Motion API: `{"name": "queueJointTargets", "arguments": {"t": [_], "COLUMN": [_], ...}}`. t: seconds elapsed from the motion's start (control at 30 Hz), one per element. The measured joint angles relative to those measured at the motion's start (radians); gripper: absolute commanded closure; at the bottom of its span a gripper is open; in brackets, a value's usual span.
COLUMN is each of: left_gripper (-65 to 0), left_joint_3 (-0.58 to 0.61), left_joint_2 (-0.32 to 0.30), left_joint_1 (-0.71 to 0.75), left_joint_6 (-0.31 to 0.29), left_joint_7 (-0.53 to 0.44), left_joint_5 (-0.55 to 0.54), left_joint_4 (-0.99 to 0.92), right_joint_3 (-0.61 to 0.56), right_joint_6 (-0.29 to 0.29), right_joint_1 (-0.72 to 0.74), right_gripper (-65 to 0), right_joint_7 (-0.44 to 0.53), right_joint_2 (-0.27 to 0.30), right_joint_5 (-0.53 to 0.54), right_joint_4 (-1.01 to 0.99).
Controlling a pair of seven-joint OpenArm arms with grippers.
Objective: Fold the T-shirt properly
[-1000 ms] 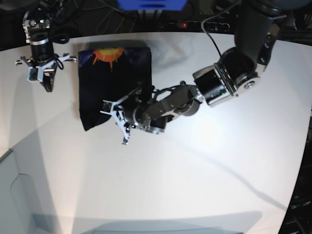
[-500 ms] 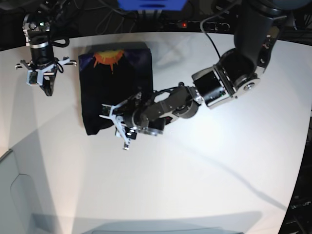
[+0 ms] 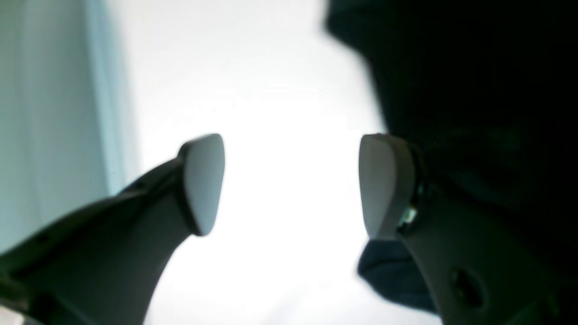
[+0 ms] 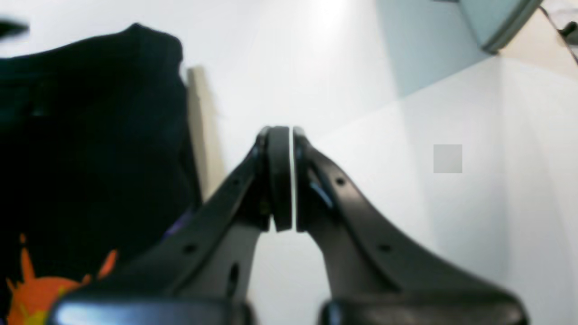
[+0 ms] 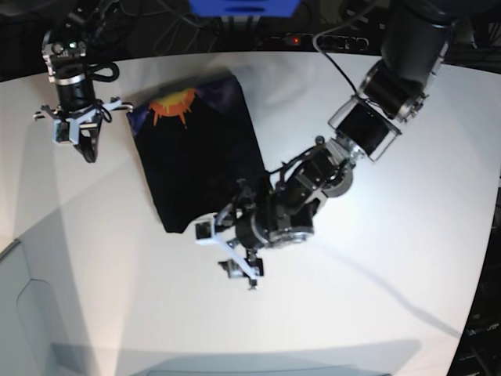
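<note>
Two arms are in my base view over the broad white tabletop [image 5: 376, 313], and I take the nearer one first. My left gripper [image 5: 232, 252] sits near the middle of the table, raised and close to me, its grey-padded black fingers [image 3: 203, 180] spread wide with only bright table between them; it has hold of nothing. On its wrist camera the dark cloth fills the side from twelve round to about four o'clock, and one finger lies just in front of that cloth, though I cannot tell whether they touch. The T-shirt [image 5: 200, 160], a large plain black cloth shirt folded into a rough rectangle, lies flat at about eleven o'clock from that gripper, its near corner just beside the wrist. An orange sun-like print on purple-blue [image 5: 174, 104] shows at the shirt's far end. Farther still, at about nine o'clock from the print, my right gripper [image 5: 78, 135] hangs over bare table just off the shirt's edge, apart from the cloth. Its wrist camera shows the two black fingers [image 4: 280, 180] pressed together with a hairline between them and nothing caught there, the shirt lying off to nine o'clock.
</note>
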Motion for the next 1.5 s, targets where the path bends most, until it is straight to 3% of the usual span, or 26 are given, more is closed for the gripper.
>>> {"name": "queueJointTargets", "arguments": {"t": [0.2, 0.33, 0.53, 0.63, 0.93, 1.33, 1.4, 1.5], "left_gripper": [-44.8, -44.8, -44.6, -44.6, -44.5, -43.8, -39.6, -26.0], "left_joint_3": [-0.243, -0.487, -0.888, -0.99, -1.087, -1.11, -1.128, -1.166], "left_joint_2": [-0.132, -0.218, -0.238, -0.235, -0.227, -0.198, -0.171, -0.131], "left_joint_1": [0.09, 0.253, 0.49, 0.57, 0.662, 0.789, 0.835, 0.933], "left_joint_6": [0.004, 0.006, 0.009, 0.007, 0.003, 0.004, -0.003, -0.001], "left_joint_7": [-0.005, 0.005, 0.009, 0.011, 0.003, 0.005, 0.005, 0.0], "left_joint_5": [-0.004, -0.003, 0.0, -0.001, -0.009, -0.004, -0.011, -0.01], "left_joint_4": [0.132, 0.188, 0.194, 0.188, 0.196, 0.215, 0.269, 0.391], "right_joint_3": [-0.016, -0.026, -0.032, -0.071, -0.188, -0.184, -0.188, -0.188], "right_joint_6": [0.0, 0.0, 0.0, 0.0, -0.001, 0.0, 0.001, 0.001], "right_joint_1": [0.035, 0.054, 0.032, 0.0, -0.089, -0.15, -0.169, -0.236], "right_gripper": [0.0, 0.0, 0.0, 0.0, 0.0, 0.0, 0.0, 0.0], "right_joint_7": [-0.002, 0.003, 0.0, 0.0, 0.012, 0.008, 0.004, 0.009], "right_joint_2": [0.0, 0.0, 0.001, 0.002, 0.003, 0.003, 0.002, 0.004], "right_joint_5": [-0.007, -0.002, -0.007, -0.007, -0.006, 0.0, 0.001, 0.008], "right_joint_4": [-0.084, -0.157, -0.21, -0.211, -0.206, -0.081, -0.048, -0.001]}}
